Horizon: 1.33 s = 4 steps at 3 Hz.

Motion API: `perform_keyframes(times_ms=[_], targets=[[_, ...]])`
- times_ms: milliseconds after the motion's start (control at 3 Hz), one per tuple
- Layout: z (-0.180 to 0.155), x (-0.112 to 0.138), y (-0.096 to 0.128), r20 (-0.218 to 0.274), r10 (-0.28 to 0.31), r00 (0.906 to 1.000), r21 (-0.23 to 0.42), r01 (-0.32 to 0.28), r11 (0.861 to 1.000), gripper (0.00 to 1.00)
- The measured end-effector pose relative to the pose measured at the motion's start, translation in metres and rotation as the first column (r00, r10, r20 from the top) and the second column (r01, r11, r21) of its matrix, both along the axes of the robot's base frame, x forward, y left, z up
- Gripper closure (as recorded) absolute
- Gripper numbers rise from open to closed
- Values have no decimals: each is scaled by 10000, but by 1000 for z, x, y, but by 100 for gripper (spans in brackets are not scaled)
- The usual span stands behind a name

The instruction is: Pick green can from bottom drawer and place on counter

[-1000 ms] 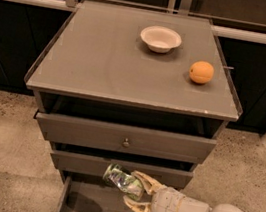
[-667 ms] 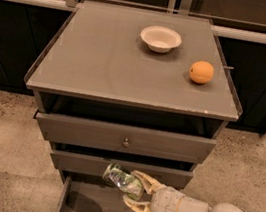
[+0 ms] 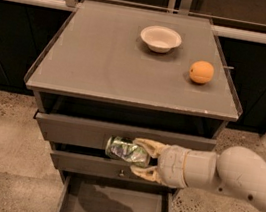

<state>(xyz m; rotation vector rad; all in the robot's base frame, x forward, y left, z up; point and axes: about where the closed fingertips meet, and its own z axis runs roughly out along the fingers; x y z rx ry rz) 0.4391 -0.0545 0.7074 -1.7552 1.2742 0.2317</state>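
Camera view: a single look down at a grey-brown drawer cabinet. The gripper (image 3: pixel 136 155) is reaching in from 4 o'clock on a pale, rounded arm (image 3: pixel 242 177), and its two tan fingers (image 3: pixel 149 145) are pinching the green can (image 3: pixel 124 150) from above and below. The can is lying sideways in the grasp, just below the centre of the frame, in front of the top drawer (image 3: pixel 68 128).

A second ago the can was hanging lower, in front of the middle drawer (image 3: pixel 83 163); now it is riding higher. The bottom drawer (image 3: pixel 151 210), standing open at 6 o'clock, is showing only its floor and a shadow.

This suggests the pick is done and the lift is under way. The can is still sitting below the counter (image 3: pixel 105 58), so it probably needs to rise past the front edge before moving in. On the counter, a white bowl (image 3: pixel 160 38) is sitting at 12 o'clock and an orange (image 3: pixel 201 72) at 1 o'clock, with bare surface toward 10 o'clock.
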Motion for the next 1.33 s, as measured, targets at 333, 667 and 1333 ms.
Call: perform_keyframes(times_ms=[333, 667, 1333], targets=[[50, 21, -2, 680, 422, 9968, -930, -358, 9950, 100], [104, 33, -4, 1647, 645, 9842, -1427, -409, 9889, 100], [116, 48, -3, 1774, 1119, 9778, -2041, -747, 9761, 100]])
